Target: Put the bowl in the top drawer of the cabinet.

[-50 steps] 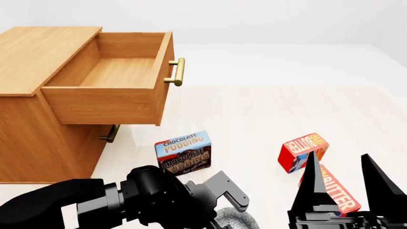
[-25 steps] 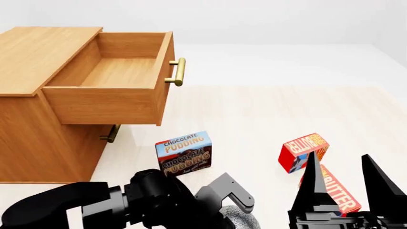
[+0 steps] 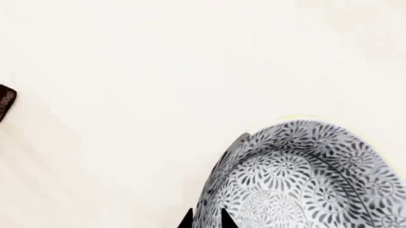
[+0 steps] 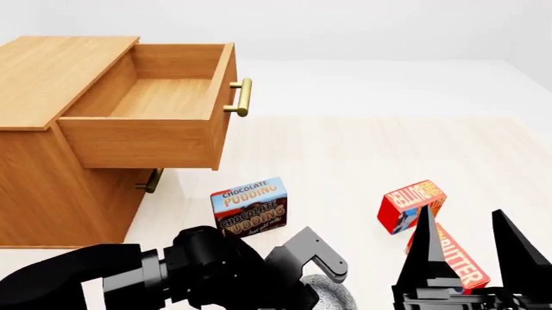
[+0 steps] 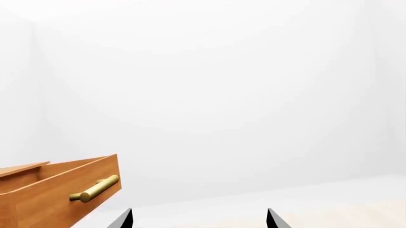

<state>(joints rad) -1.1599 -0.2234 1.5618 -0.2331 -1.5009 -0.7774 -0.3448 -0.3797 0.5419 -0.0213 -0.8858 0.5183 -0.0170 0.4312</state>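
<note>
1 bowl [image 3: 304, 175] in left end effector [image 3: 206, 219]

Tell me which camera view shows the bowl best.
The left wrist view: the bowl fills its corner, patterned inside clear, with the left gripper at its rim. The head view shows only a speckled sliver behind the left arm. The right wrist view shows no bowl, only the top drawer.

Pale plank floor [image 4: 345, 148], white walls [image 5: 222, 95] (soft, even light).
</note>
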